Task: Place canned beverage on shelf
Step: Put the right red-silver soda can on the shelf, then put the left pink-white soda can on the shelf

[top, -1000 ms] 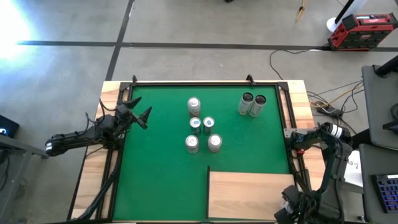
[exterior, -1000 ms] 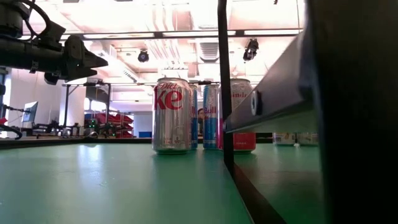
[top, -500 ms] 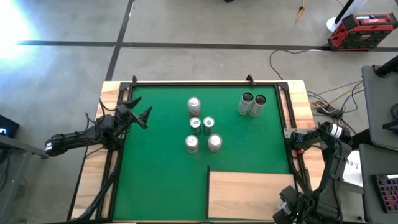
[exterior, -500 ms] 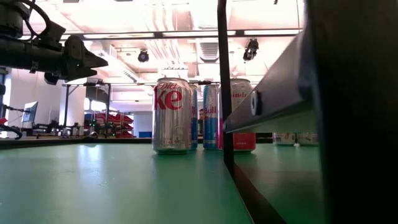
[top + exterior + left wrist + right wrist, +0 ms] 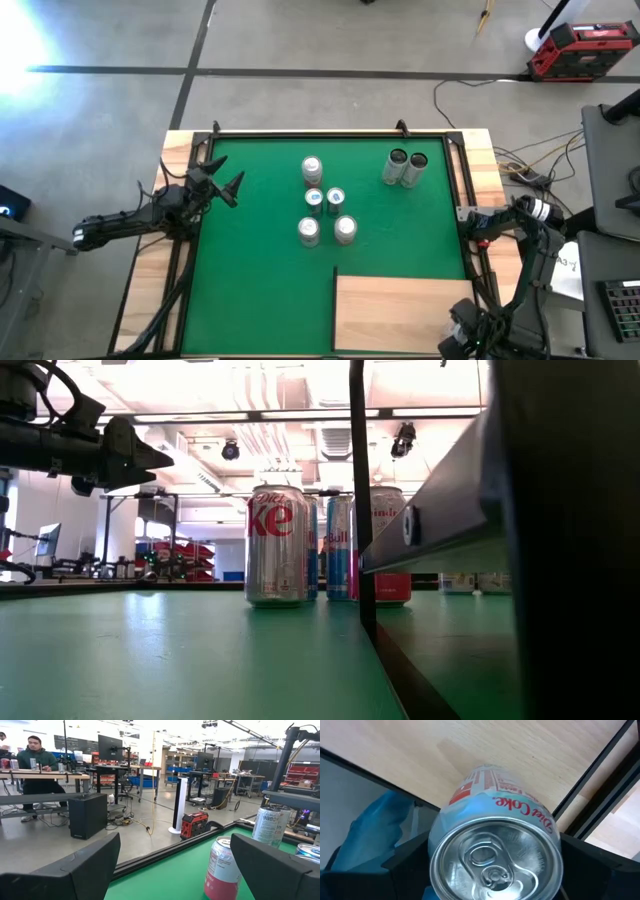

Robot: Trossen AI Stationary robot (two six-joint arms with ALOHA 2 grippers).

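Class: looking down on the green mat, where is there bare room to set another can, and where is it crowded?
Free: the shelf shows bare wood; the mat's left half, between the left claw and the can cluster. Crowded: that mid-mat cluster and the can pair near the far right corner.

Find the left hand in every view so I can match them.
High view: left hand at the green mat's left edge, open.
Low view: the hand upper left, above the mat.
Left wrist view: its fingers at the bottom corners.
Right wrist view: not in it.
Shared landmark: green mat.
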